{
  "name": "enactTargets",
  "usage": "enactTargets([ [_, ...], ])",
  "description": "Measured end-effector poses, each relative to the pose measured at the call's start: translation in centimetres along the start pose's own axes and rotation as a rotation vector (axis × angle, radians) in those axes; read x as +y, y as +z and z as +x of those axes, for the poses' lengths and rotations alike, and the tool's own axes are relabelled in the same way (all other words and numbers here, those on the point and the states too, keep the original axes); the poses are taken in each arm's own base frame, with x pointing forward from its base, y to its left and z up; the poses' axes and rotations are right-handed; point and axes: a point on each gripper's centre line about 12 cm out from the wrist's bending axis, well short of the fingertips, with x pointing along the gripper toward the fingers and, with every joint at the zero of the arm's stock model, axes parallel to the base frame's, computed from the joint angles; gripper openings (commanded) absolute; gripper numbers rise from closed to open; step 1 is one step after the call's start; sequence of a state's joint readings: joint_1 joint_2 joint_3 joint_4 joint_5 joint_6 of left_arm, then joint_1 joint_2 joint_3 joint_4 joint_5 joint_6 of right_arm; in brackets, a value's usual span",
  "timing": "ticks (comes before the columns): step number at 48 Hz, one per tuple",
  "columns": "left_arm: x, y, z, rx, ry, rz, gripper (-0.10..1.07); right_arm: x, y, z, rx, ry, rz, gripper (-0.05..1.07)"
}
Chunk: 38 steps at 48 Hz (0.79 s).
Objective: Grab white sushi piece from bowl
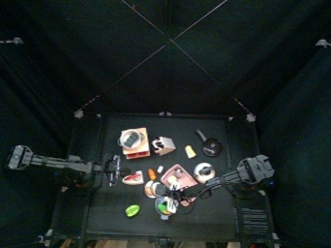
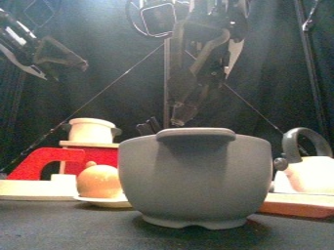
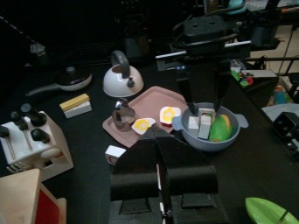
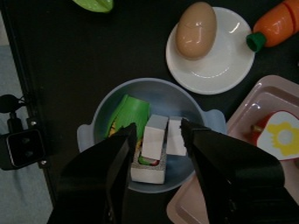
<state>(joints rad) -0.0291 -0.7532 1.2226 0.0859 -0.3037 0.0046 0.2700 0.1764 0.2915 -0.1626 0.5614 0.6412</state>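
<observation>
The right gripper (image 4: 160, 144) hangs spread astride the white sushi piece (image 4: 149, 153) inside the bowl (image 4: 105, 101), crowded by a green piece (image 4: 126, 118), with the egg plate (image 4: 228, 74) and pinkish tray (image 4: 271, 101) just beside.

- The bowl (image 4: 107, 105) is seen as smooth, matt grey-blue plastic, with a soft sheen along its rim.
- The white sushi piece (image 4: 152, 150) is shown with a dull, slightly grainy surface.
- The green piece (image 4: 126, 118) beside it in the bowl appears smooth and faintly glossy.
- The right gripper (image 4: 163, 131) is made of matt black plastic.
- The egg-shaped item (image 4: 195, 29) is given a smooth satin finish, and the white plate (image 4: 193, 72) under it looks glossy.
- The kettle (image 3: 121, 80) is finished in shiny white with a dark handle.
- The table (image 4: 52, 52) is covered by a matt black surface.
</observation>
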Motion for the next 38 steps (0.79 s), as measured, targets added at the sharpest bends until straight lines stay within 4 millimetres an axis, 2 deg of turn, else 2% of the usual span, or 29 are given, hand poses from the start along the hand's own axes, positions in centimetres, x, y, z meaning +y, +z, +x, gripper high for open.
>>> enactTargets([
  [14,0.0,0.0,0.0,0.0,0.0,0.0,-0.02,0.6,-1.6,0.1,0.101,0.001,0.055,0.81],
  [22,0.0,0.0,0.0,0.0,0.0,-0.001,-0.02,0.8,-1.8,0.2,0.11,0.008,0.066,0.81],
  [38,0.0,0.0,0.0,0.002,0.0,0.0,-0.02,0.8,-1.9,1.6,0.12,-0.006,0.053,0.81],
])
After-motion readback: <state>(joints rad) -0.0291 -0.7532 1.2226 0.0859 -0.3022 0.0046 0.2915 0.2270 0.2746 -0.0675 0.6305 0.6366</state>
